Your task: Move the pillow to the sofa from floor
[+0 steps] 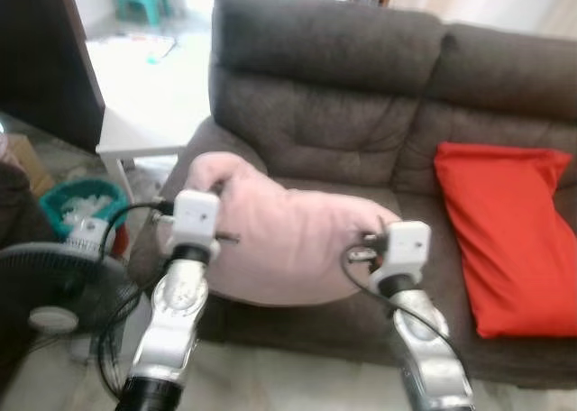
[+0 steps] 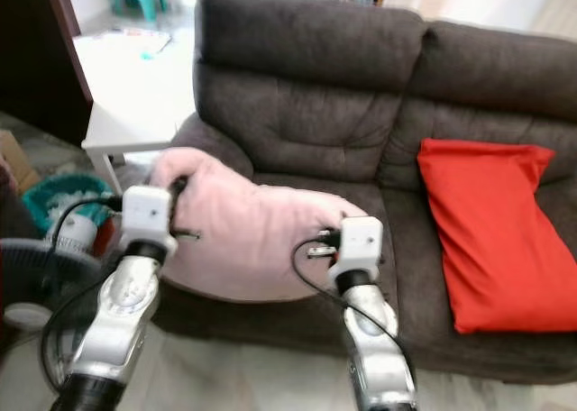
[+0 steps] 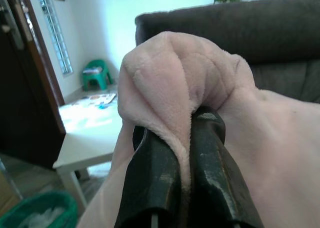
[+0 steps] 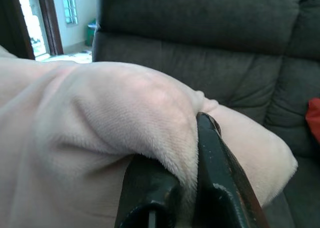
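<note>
— Holding anything now? Tell me what your grippers do.

— Yes. My left gripper (image 3: pixel 182 153) has its two black fingers pressed together on a fold of the pink pillow (image 1: pixel 288 240); the cloth is pinched between them and stands up above the tips. My right gripper (image 4: pixel 187 163) is clamped in the same way on the other end of the pillow, with the plush cloth squeezed between its fingers.

— And where is the pillow?

— It hangs between my two arms, in front of the sofa (image 1: pixel 361 105). It is over the front edge of the left seat, next to the left armrest. If its underside touches the seat, I cannot tell.

— What else is on the sofa?

— A red cushion (image 1: pixel 505 231) leans on the right seat, against the backrest, well apart from the pink pillow.

— And beside the sofa?

— At the left end of the sofa stands a white table (image 1: pixel 149 114). Below it I see a green basket (image 1: pixel 77 204), and nearer to me, at my left, a fan (image 1: pixel 54 285).
</note>
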Motion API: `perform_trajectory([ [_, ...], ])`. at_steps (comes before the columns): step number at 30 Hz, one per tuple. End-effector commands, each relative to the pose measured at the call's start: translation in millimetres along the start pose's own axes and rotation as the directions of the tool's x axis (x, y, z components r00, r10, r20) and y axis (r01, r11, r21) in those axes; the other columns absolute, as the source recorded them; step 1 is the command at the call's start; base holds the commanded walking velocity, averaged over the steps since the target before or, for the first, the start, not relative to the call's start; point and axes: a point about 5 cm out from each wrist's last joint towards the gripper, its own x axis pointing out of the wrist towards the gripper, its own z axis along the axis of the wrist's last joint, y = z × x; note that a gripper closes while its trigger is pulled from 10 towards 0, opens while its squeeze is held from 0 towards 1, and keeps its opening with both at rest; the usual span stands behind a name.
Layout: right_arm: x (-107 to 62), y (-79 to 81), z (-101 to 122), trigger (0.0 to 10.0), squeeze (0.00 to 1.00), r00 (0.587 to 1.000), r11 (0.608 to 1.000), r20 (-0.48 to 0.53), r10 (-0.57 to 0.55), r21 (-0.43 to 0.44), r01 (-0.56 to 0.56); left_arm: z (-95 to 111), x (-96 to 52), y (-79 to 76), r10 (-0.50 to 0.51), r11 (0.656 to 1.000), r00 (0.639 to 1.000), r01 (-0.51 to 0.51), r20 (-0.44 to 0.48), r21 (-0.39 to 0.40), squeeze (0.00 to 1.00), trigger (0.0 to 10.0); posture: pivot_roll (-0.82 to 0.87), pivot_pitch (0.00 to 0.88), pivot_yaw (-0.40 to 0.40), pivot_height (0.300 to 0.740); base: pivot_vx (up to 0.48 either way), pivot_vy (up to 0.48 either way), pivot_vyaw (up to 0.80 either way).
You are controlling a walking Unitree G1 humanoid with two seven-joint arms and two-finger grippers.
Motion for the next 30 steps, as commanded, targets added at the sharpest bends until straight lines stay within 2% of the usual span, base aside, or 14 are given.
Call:
perform_trajectory([
  [1,2.1,0.1,14.0,10.0,0.0,0.997,1.0,0.07,0.021,-0.019,-0.019,18.4,4.5,-21.8,-0.071,0.996,0.994,0.074,0.08,-0.041,0.0,10.0,0.12,0.0,-0.101,0.74,0.251,0.0,0.0],
  [17,4.1,2.6,15.4,10.0,0.0,0.996,0.999,0.078,0.039,-0.034,-0.037,20.3,6.2,-21.1,-0.07,0.996,0.993,0.074,0.09,-0.043,0.0,10.0,0.13,0.0,-0.102,0.74,0.252,0.0,0.0],
  [22,3.7,6.2,17.4,10.0,0.0,0.993,0.995,0.089,0.075,-0.071,-0.069,20.2,6.6,-21.1,-0.071,0.996,0.993,0.075,0.091,-0.044,0.0,10.0,0.12,0.0,-0.1,0.74,0.253,0.0,0.0],
  [30,3.5,7.0,15.9,10.0,0.0,0.993,0.996,0.086,0.077,-0.062,-0.071,19.6,6.4,-22.6,-0.077,0.996,0.993,0.082,0.09,-0.045,0.0,10.0,0.12,0.0,-0.099,0.74,0.255,0.0,0.0],
])
